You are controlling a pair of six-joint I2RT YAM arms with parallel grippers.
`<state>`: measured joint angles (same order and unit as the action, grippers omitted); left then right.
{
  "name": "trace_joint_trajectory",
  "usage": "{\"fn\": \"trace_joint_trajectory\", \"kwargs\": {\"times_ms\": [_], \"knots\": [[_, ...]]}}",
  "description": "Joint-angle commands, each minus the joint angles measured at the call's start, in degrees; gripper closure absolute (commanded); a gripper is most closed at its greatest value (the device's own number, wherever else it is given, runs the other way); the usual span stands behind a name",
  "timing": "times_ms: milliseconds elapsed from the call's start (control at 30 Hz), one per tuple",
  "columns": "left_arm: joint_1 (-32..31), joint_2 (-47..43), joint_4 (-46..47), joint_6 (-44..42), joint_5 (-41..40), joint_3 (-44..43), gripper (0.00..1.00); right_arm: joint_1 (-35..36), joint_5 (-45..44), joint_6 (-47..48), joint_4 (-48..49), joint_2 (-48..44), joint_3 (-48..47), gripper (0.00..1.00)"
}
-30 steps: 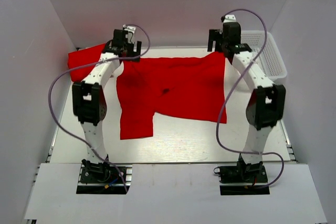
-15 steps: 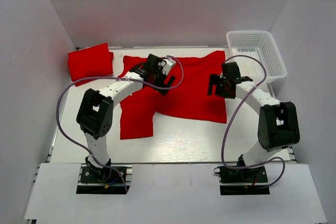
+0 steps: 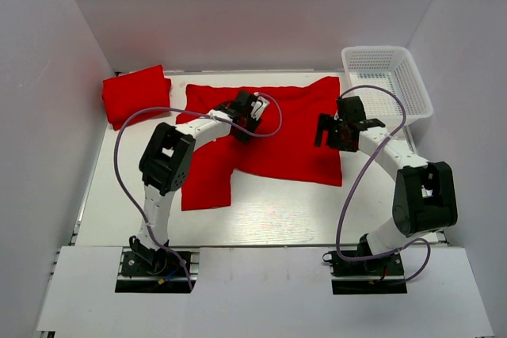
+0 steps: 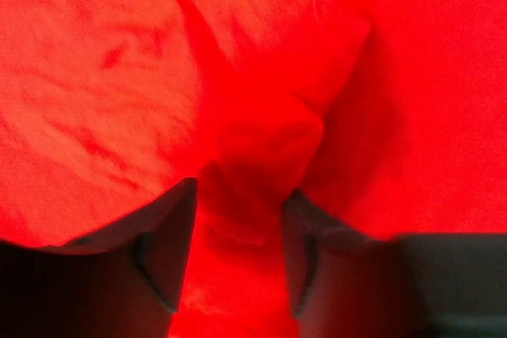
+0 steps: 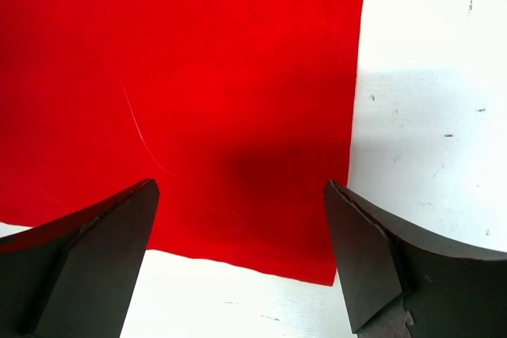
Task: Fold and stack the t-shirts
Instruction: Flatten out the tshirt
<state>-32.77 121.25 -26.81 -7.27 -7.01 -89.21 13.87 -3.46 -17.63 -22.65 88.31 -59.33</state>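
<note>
A red t-shirt (image 3: 289, 136) lies spread flat across the middle of the table, one sleeve hanging toward the front left. A second red t-shirt (image 3: 136, 94) sits folded at the back left. My left gripper (image 3: 245, 124) is down on the spread shirt's upper middle. In the left wrist view, the left gripper (image 4: 238, 223) has narrowed on a raised ridge of the t-shirt (image 4: 261, 140), cloth pressed against both fingers. My right gripper (image 3: 326, 134) hovers open over the shirt's right edge; in the right wrist view, the right gripper (image 5: 242, 227) frames the t-shirt's (image 5: 198, 77) lower right corner.
A white mesh basket (image 3: 412, 85) stands at the back right, just beyond the right arm. Bare white table (image 5: 428, 116) shows to the right of the shirt and along the front. White walls enclose the left, right and back.
Both arms swung from the back of the table down onto the shirt. The left gripper's jaws have narrowed from wide open onto a fold of cloth. The right gripper stayed open.
</note>
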Motion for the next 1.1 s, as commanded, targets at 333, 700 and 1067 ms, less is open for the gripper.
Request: {"fn": "trace_joint_trajectory", "kwargs": {"times_ms": [333,700,1067], "knots": [[0.3,-0.1,0.6,2.5,-5.5,-9.7,1.0,-0.1,5.0,1.3,1.6,-0.3,3.6,0.1],[2.1,2.1,1.5,-0.9,-15.0,-16.8,1.0,-0.1,5.4,1.9,2.9,2.5,2.1,0.1],[9.6,13.1,21.5,-10.6,-15.5,-28.8,1.0,-0.3,4.1,3.7,3.4,3.9,-0.5,0.1]]}}
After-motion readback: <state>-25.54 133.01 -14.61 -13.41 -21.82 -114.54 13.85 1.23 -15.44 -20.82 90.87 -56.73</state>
